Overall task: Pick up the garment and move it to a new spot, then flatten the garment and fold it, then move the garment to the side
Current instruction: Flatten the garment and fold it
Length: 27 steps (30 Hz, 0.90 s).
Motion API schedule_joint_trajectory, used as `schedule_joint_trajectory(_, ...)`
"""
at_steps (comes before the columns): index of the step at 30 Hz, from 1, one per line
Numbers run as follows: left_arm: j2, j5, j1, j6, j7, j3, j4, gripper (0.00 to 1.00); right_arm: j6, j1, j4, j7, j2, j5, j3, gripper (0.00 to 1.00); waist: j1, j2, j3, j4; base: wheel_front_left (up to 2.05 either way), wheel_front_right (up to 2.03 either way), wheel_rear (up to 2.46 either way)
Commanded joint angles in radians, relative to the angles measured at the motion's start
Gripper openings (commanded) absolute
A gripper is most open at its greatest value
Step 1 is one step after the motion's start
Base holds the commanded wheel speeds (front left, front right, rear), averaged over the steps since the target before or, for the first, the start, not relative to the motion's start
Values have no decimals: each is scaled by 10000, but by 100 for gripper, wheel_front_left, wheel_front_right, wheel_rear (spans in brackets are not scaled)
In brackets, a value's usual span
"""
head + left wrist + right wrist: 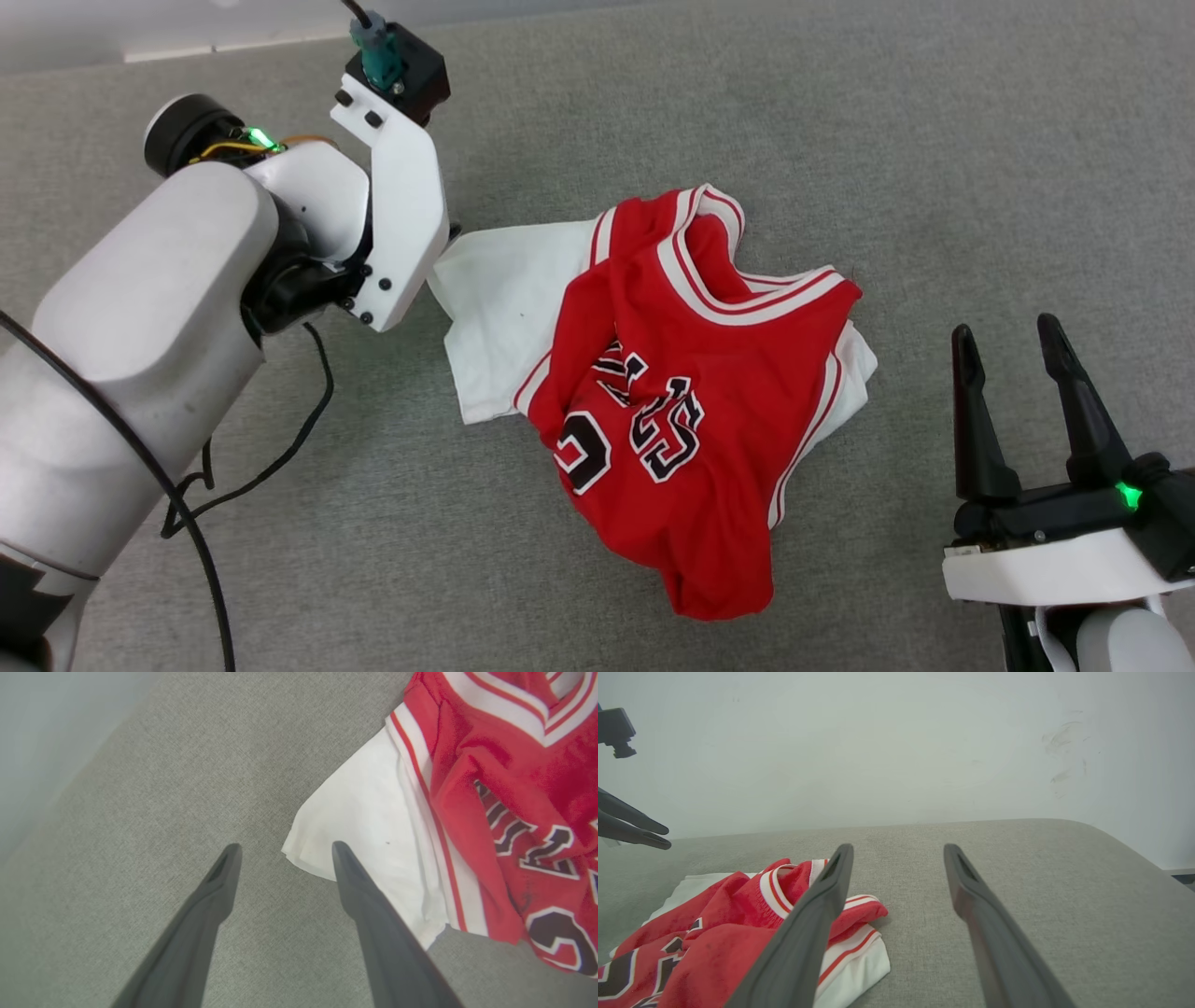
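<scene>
The shirt (672, 392) is a red jersey with white short sleeves, red-and-white striped trim at the neck and sleeve seams, and black letters outlined in white above a number 3. It lies crumpled, not flat, near the middle of the grey surface (840, 140). The body is bunched into deep folds, so the letters are creased and partly hidden. 1 white sleeve spreads out flat toward the robot's left. The other shows as a white edge tucked under the red cloth on the right.

In the head view its long axis runs from far to near, leaning toward the robot's right at the near end. The striped neck opening points away from the robot and the red hem lies nearest to it. The letters and number do not read upright from the robot's side.

The left gripper (286, 845) has its 2 fingers spread apart with nothing between them. It sits at the outer edge of the spread sleeve, and 1 finger overlaps the white corner in the left wrist view. I cannot tell whether it touches the cloth. The right gripper (1005, 327) is also spread wide and empty, apart from the shirt on its left side, fingers pointing toward the far wall (896, 742).
</scene>
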State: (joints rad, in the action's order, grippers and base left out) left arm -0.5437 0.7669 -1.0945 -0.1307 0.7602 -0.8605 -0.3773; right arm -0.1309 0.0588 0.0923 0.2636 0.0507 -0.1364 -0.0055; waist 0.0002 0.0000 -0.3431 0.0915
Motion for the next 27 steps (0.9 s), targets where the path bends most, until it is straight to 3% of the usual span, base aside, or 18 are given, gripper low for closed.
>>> schedule_joint_trajectory(1,-134,395,-233,29,396,-313,-14,100,3,236,50,17,-8,52,53,100,-2,0,-258,159,0,0,0)
schedule_joint_trajectory(6,-402,1244,-575,29,1306,-1257,-106,100,3,442,116,17,-9,41,90,100,-2,0,-670,330,0,0,0)
schedule_joint_trajectory(15,-528,1658,-502,27,1648,-3357,-365,100,3,671,101,17,-9,-15,155,100,-2,0,-1061,486,0,0,0)
schedule_joint_trajectory(16,-524,1731,-492,25,1565,-3504,-388,87,3,667,94,17,-9,-13,161,100,-2,0,-1061,485,0,0,0)
schedule_joint_trajectory(17,-506,1775,-496,25,1468,-3612,-422,8,3,652,84,17,-9,-2,163,100,-2,0,-1044,472,0,0,0)
schedule_joint_trajectory(18,-474,1809,-517,25,1367,-3729,-410,0,3,623,64,17,-9,17,152,100,-2,0,-1002,445,0,0,0)
schedule_joint_trajectory(27,-790,2329,-852,28,-438,-3866,-405,0,3,154,-133,17,-9,205,77,100,-2,0,-12,-190,0,0,0)
